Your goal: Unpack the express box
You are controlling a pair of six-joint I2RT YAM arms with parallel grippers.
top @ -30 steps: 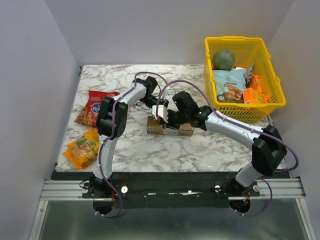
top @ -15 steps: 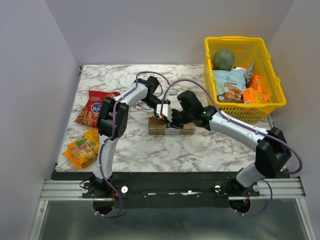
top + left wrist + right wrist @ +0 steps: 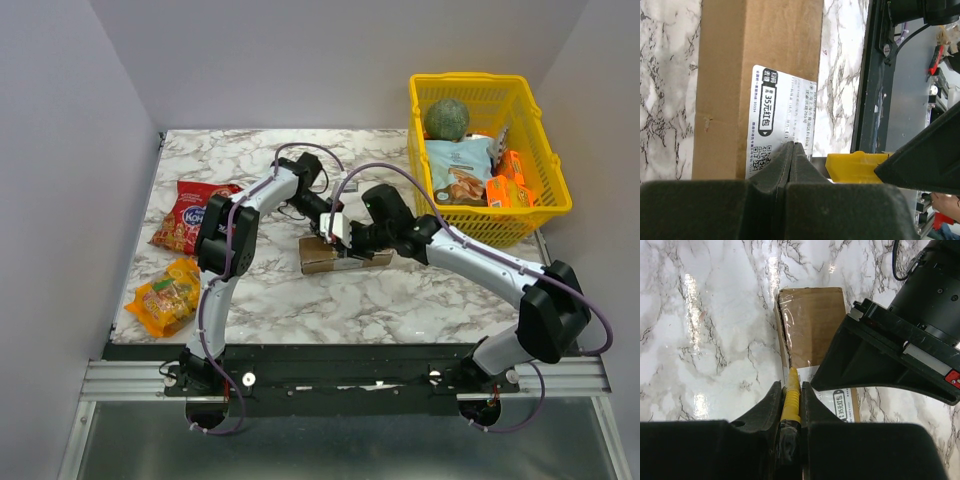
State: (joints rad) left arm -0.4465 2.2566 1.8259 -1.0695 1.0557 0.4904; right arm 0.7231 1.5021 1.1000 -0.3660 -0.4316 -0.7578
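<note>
The express box [image 3: 322, 260], a brown carton with a white label, lies flat at the table's middle. In the left wrist view its label [image 3: 785, 115] is just under my fingertips. My left gripper [image 3: 322, 226] [image 3: 792, 145] is shut and empty, its tips touching the label. My right gripper [image 3: 350, 243] [image 3: 791, 385] is shut on a yellow cutter [image 3: 791, 395]. The cutter's tip rests at the box's long edge beside the clear tape strip [image 3: 790, 335]. The box [image 3: 812, 325] shows a dark slit along that edge. The left gripper's body [image 3: 890, 350] hides part of the box.
A yellow basket [image 3: 500, 225] with a green ball, a blue bag and orange packs stands at the back right. A red snack bag [image 3: 188, 215] and an orange snack bag [image 3: 167, 295] lie at the left. Grey walls enclose the table.
Both grippers and the box have shifted slightly to the right. My right gripper with the cutter has moved right along the box's near edge.
</note>
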